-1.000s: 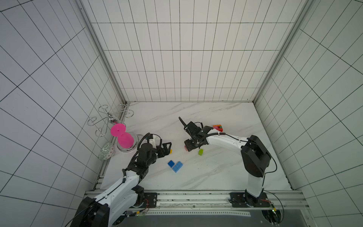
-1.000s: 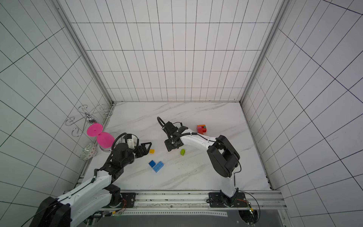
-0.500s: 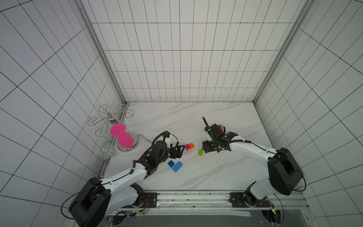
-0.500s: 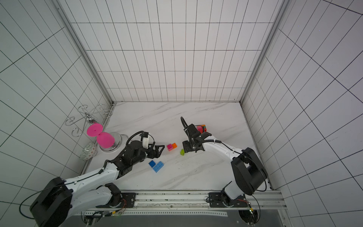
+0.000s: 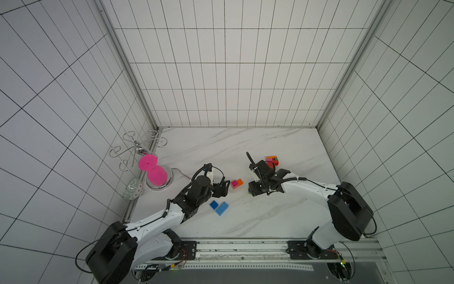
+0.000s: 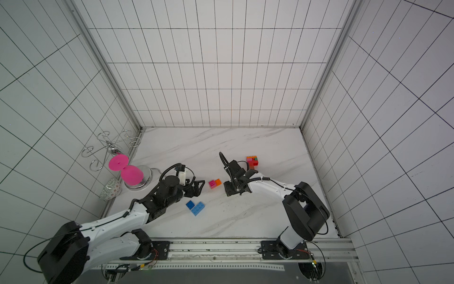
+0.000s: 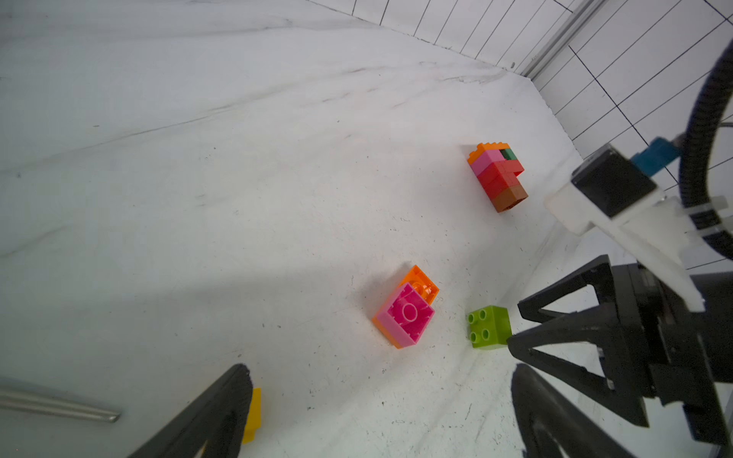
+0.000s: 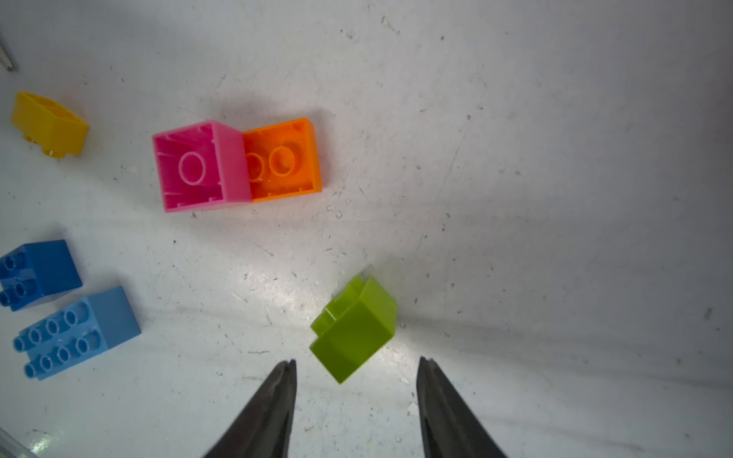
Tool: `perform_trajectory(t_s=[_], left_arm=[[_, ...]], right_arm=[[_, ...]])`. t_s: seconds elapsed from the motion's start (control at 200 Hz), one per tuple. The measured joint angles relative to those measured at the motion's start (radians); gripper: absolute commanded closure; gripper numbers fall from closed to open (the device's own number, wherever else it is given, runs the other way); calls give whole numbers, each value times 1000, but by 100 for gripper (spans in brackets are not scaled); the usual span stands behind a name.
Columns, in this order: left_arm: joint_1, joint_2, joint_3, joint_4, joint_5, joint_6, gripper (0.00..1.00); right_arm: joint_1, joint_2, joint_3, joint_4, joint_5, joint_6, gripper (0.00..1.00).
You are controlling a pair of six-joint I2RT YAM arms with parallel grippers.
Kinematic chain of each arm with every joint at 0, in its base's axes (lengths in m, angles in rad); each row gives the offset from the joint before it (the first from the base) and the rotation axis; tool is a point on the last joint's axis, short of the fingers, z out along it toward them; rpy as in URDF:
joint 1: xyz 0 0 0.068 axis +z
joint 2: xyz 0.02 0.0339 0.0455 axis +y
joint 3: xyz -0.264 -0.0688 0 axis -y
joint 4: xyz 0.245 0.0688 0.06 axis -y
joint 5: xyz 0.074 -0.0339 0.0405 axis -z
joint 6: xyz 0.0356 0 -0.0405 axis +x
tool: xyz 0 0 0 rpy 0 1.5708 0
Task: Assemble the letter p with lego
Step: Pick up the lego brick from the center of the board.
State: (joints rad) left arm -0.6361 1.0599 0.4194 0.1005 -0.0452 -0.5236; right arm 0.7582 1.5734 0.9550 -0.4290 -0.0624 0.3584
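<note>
A white, marble-veined tabletop [image 5: 245, 145], scuffed and speckled up close, is boxed in by gridded white tile walls [image 5: 221, 73]. The lego lies mid-surface. The lime brick [image 8: 355, 329] sits untouched just ahead of the right end effector [image 8: 357, 363], whose tips are parted. The pink-and-orange pair [image 5: 236, 183] lies near the left end effector [image 5: 224, 188], which is spread wide.

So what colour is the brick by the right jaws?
Lime green brick, clearest in the right wrist view.
</note>
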Motion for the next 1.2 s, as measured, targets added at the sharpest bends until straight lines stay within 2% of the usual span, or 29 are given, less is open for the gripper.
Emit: perform_trajectory(t_s=[0.235, 0.35, 0.525, 0.65, 0.795, 1.119, 1.199], left_arm=[[211, -114, -96, 13, 6, -66, 3], [238, -117, -104, -20, 24, -66, 5], [186, -107, -58, -124, 13, -49, 17], [98, -56, -17, -185, -50, -34, 20], [-1, 69, 73, -241, -126, -14, 21], [-20, 291, 159, -319, -181, 0, 21], [-24, 335, 173, -332, -187, 1, 24]], right_arm=[[76, 2, 101, -12, 36, -7, 45], [80, 2, 128, -5, 35, -5, 45], [56, -2, 127, -3, 10, 8, 45], [24, -43, 101, 7, -9, 18, 45], [-7, -111, 52, 13, -26, 23, 45], [-43, -158, -16, 20, -53, 26, 44], [-45, -158, -26, 23, -59, 27, 45]])
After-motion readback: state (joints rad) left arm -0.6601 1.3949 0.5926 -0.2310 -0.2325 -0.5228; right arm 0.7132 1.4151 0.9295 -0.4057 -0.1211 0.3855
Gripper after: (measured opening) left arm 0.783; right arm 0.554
